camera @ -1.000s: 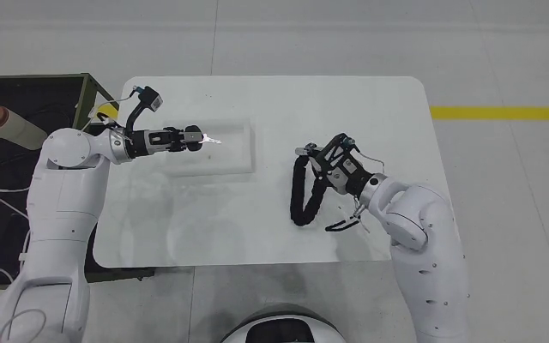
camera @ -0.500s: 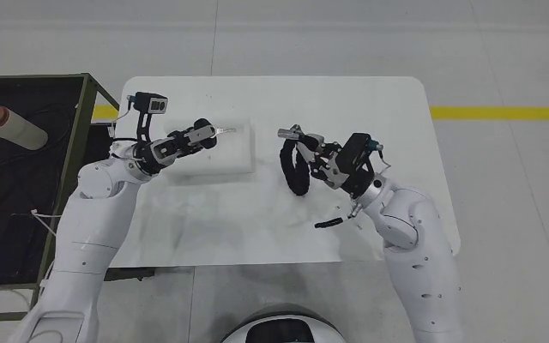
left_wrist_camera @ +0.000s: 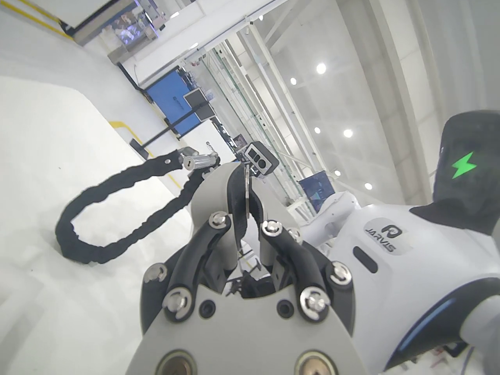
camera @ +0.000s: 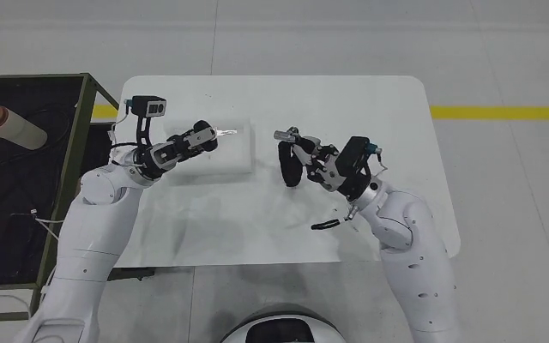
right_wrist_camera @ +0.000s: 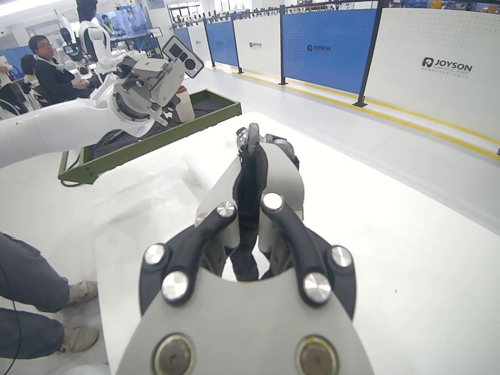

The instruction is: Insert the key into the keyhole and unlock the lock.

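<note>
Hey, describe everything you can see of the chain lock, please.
The chain lock is a chain in a black fabric sleeve, bent into a hanging loop, ending in a shiny metal cylinder with a round keyhole in its end. The right gripper is shut on the sleeve near the cylinder; the loop's low bend seems to rest on the table.

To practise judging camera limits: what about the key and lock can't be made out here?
Key teeth: left wrist view, edge-on in the left gripper; top view, too small.
Keyhole: right wrist view, turned away behind lock cylinder; top view, too small.
Chain: right wrist view, loop hidden under right gripper.
</note>
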You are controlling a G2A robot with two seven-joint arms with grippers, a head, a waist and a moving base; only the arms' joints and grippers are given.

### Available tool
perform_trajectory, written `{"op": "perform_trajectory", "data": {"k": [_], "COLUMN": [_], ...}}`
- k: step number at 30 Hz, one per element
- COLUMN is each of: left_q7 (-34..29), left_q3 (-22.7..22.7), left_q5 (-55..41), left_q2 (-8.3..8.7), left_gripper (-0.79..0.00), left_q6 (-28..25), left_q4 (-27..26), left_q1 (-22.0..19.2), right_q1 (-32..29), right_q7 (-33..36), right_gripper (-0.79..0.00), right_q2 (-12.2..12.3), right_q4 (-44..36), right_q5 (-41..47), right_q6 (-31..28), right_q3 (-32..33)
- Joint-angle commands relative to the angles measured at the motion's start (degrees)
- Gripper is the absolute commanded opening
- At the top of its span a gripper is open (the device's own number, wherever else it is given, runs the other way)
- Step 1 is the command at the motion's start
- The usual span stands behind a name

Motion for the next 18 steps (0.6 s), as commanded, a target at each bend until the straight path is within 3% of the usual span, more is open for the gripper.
{"op": "perform_trajectory", "data": {"k": [1,6,11,14,18], "left_q7": [0.86,1.57,-0.13,-1.64,-1.64], "left_q3": [0.12,-1.11,0.31,1.03,1.03], "left_q5": [-3.32,-4.2,-5.5,-7.61,-7.61], "left_q2": [-0.23,-0.14,-0.36,-0.52,-0.52], "left_gripper": [-0.785,-0.785,-0.785,-0.785,-0.785], "left_q6": [-0.87,-1.57,0.13,1.64,1.64], "left_q4": [-0.88,-3.25,-2.57,-1.77,-1.77], "left_q1": [0.81,1.78,1.79,1.09,1.09], "right_q1": [0.44,4.42,8.16,9.33,9.33], "right_q7": [-3.34,-3.75,0.95,3.35,3.35], "right_gripper": [-0.785,-0.785,-0.785,-0.785,-0.785], "right_q2": [0.01,0.56,1.04,1.29,1.29], "right_q4": [2.13,10.55,16.26,17.88,17.88], "right_q5": [6.17,20.73,31.9,37.12,37.12], "right_q6": [-2.5,-12.23,-16.48,-16.48,-16.48], "right_q3": [0.25,1.13,-0.82,-2.16,-2.16]}}
